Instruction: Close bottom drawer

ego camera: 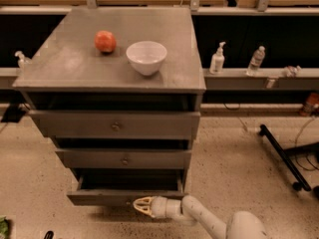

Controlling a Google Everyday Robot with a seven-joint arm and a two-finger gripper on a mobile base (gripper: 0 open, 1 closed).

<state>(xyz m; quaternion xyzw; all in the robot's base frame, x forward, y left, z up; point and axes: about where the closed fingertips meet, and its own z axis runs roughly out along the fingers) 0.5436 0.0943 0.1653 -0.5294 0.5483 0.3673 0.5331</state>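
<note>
Bottom drawer (99, 198) is found at the foot of the grey table (65, 63), lowest of three, and is seen standing partly out: its slim front panel is set forward of the drawer above, and the dark inside of the box is exposed behind the panel. Its front is noted as slightly lower at the left end than at the right.

The hand (141, 205) is located low in the view, at the drawer's front panel near its middle, with its pale tips pointed left along the panel. Contact with the panel appears likely but is not confirmed. The hand is closed. The white arm (199, 215) is seen running from the lower right edge up to the hand.

The middle drawer (124, 159) and top drawer (115, 125) are recorded as pushed in further, each with a small round knob at centre.

On the table top, a red fruit (105, 41) and a white bowl (146, 57) are observed, near each other but apart. Two bottles (217, 59) are noted on a ledge to the right. The floor (234, 168) is speckled.
</note>
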